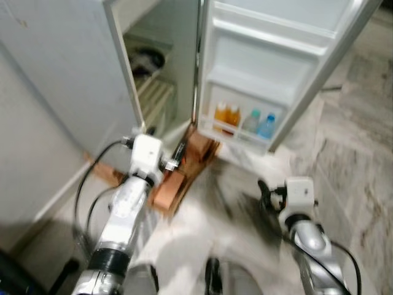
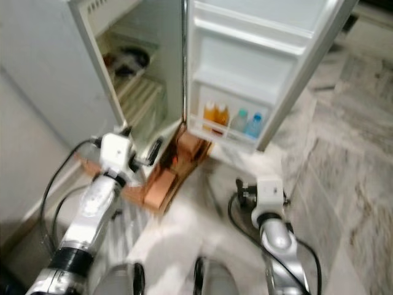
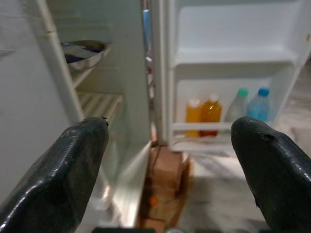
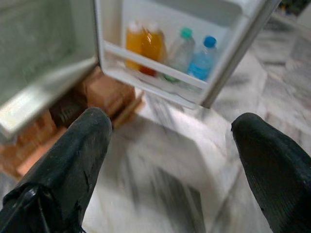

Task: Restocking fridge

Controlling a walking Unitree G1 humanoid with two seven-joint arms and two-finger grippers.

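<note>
I see the fridge (image 1: pixel 92 80) far left, door (image 1: pixel 276 55) swung open to the right. Door's bottom shelf holds two orange juice bottles (image 3: pixel 203 114) at left, two clear water bottles (image 3: pixel 249 104) at right. Metal bowl (image 3: pixel 82 52) on an inner shelf. Left gripper (image 3: pixel 170 160) and right gripper (image 4: pixel 170 155): both spread wide, nothing held, near the fridge front.

A home kitchen: open fridge (image 1: pixel 245 67), door bottles (image 1: pixel 242 120), marble floor (image 1: pixel 362 160).

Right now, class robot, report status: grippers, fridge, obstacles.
Left gripper open, empty. Right gripper open, empty. Fridge door open, four bottles on its shelf. Bricks under fridge.
</note>
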